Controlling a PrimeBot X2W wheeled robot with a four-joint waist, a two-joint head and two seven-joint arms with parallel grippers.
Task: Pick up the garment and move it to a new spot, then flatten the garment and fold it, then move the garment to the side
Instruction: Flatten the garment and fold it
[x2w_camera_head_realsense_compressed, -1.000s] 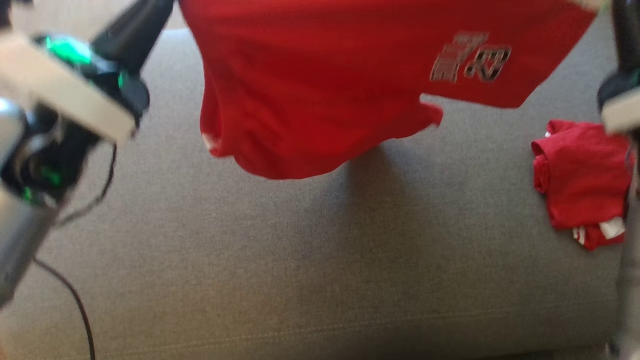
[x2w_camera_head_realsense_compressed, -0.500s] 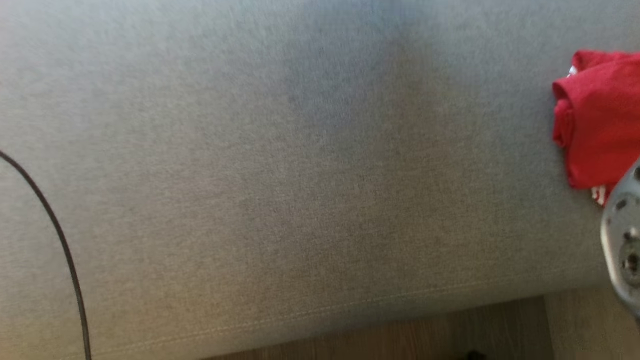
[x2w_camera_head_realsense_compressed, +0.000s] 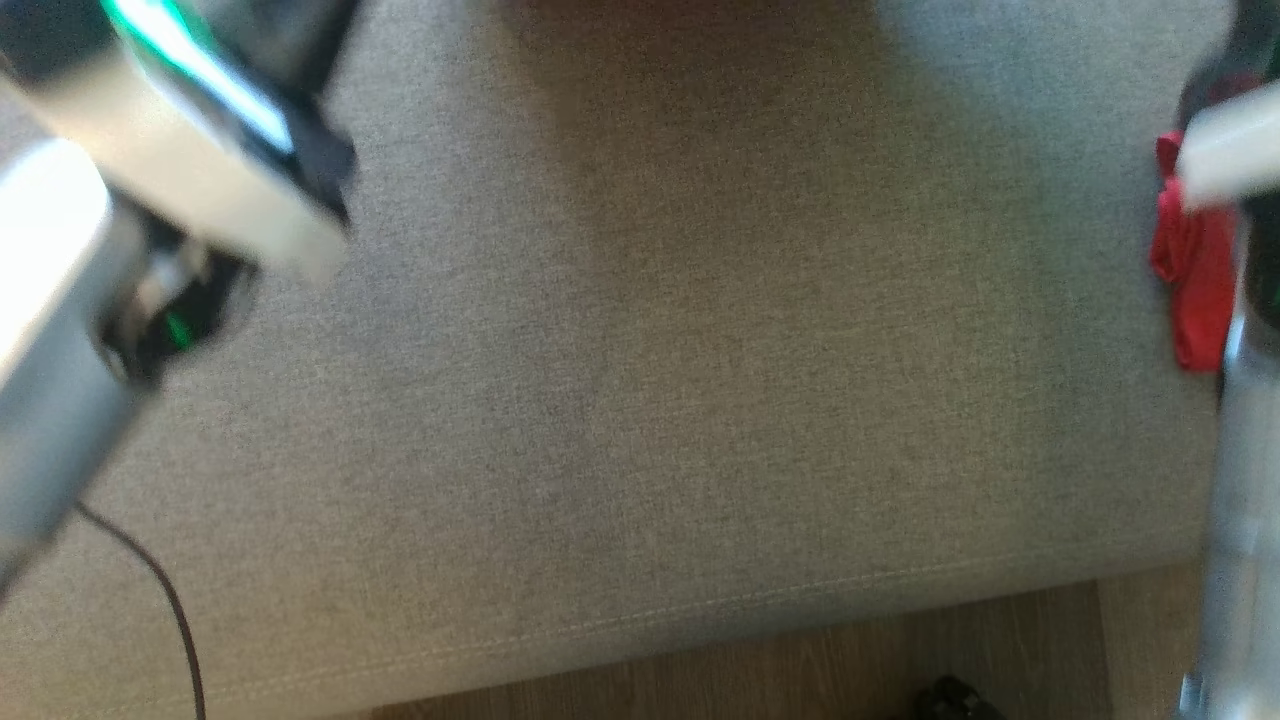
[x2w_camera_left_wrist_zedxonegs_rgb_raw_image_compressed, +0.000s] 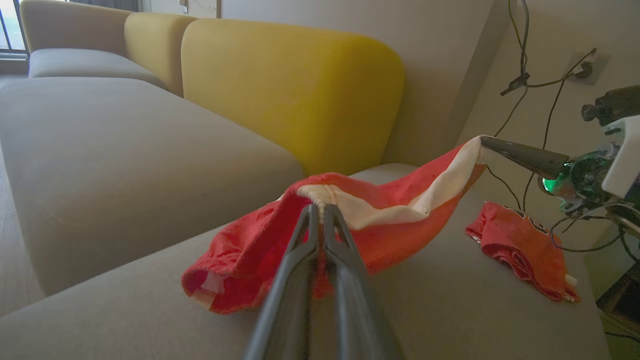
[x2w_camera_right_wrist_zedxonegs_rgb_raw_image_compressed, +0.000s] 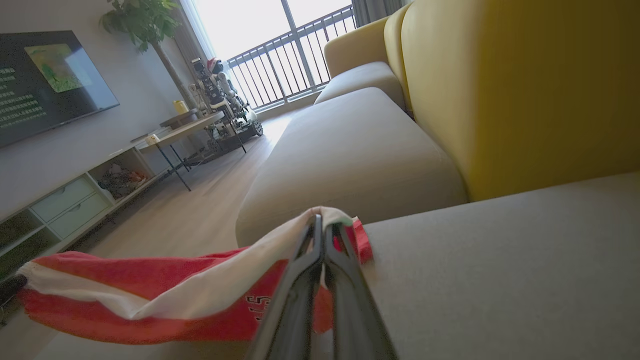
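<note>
The garment (x2w_camera_left_wrist_zedxonegs_rgb_raw_image_compressed: 400, 210) is red with a white waistband and hangs stretched between both grippers over the grey sofa seat (x2w_camera_head_realsense_compressed: 640, 400). In the left wrist view my left gripper (x2w_camera_left_wrist_zedxonegs_rgb_raw_image_compressed: 320, 206) is shut on one end of the waistband. My right gripper (x2w_camera_left_wrist_zedxonegs_rgb_raw_image_compressed: 484, 142) pinches the other end, higher up. In the right wrist view my right gripper (x2w_camera_right_wrist_zedxonegs_rgb_raw_image_compressed: 322, 222) is shut on the band, and the garment (x2w_camera_right_wrist_zedxonegs_rgb_raw_image_compressed: 150, 295) sags away to the left. The head view shows both wrists, the left wrist (x2w_camera_head_realsense_compressed: 200, 160) and the right wrist (x2w_camera_head_realsense_compressed: 1230, 160), both blurred.
A second red garment (x2w_camera_left_wrist_zedxonegs_rgb_raw_image_compressed: 520, 250) lies crumpled on the seat's right side (x2w_camera_head_realsense_compressed: 1190, 280). Yellow back cushions (x2w_camera_left_wrist_zedxonegs_rgb_raw_image_compressed: 295, 90) rise behind the seat. The seat's front edge (x2w_camera_head_realsense_compressed: 700, 610) drops to wooden floor. A black cable (x2w_camera_head_realsense_compressed: 170, 600) crosses the seat's left.
The head camera has swung, so the whole picture shifted. The garment that hung at the top of the head view a second ago is above the frame now. Both grips stay shut.
</note>
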